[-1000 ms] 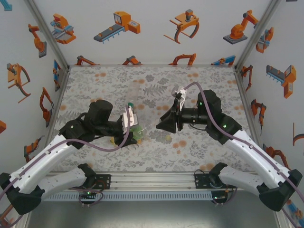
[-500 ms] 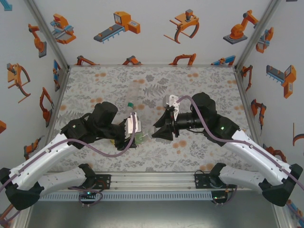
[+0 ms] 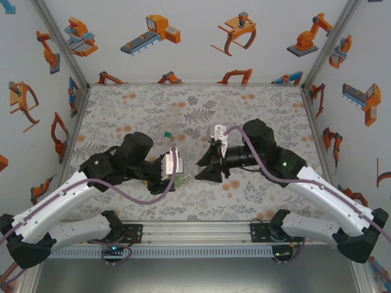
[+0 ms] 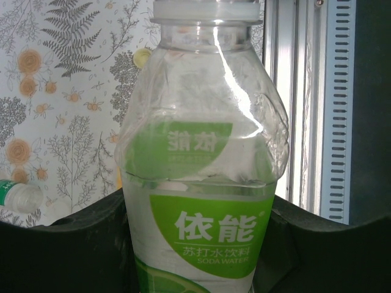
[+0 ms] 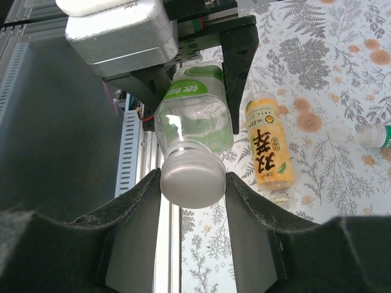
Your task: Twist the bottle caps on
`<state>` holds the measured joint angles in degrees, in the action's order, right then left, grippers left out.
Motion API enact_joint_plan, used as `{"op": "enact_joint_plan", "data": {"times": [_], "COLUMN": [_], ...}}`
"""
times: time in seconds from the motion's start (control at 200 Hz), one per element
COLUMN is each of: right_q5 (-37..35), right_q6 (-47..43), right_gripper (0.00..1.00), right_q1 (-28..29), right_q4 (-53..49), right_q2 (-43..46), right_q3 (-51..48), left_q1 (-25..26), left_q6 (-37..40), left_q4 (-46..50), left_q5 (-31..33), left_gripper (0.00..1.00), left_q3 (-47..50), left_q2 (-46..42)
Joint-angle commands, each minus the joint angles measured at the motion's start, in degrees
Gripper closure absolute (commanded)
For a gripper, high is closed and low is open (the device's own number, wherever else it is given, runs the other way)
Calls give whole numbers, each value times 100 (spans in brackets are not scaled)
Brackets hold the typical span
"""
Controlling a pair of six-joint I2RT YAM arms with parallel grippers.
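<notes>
Our left claw [image 4: 197,241] pinches the green-label bottle [image 5: 194,116], and our right claw [image 5: 192,183] pinches its white cap [image 5: 192,176]. We judge the screwing unfinished. The amber bottle [image 5: 269,149] beside it seems uncapped.

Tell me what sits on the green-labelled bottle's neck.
A white cap tops the green-labelled bottle, between the right gripper's fingers. It covers the neck's threads, so its tightness is hidden.

bright, even light (glare on bottle [image 4: 201,159])
</notes>
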<state>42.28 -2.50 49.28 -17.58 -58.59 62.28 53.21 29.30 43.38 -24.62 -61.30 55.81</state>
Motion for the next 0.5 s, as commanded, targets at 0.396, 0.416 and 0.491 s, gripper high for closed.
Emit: {"op": "enact_joint_plan", "data": {"times": [0.396, 0.416, 0.491], "right_q5": [-997, -1081, -1423], "right_q6": [-288, -266, -115], "right_gripper": [81, 81, 82], "right_q1": [-20, -43, -163], "right_q4": [-572, -586, -604], "right_q2": [235, 257, 298], "right_q3": [100, 76, -23], "left_q1": [62, 57, 57], "left_q6": [62, 37, -109], "left_q4": [37, 17, -52], "left_q5": [653, 713, 975], "left_gripper": [100, 100, 100], "left_q3": [-59, -39, 49], "left_q2": [-206, -232, -352]}}
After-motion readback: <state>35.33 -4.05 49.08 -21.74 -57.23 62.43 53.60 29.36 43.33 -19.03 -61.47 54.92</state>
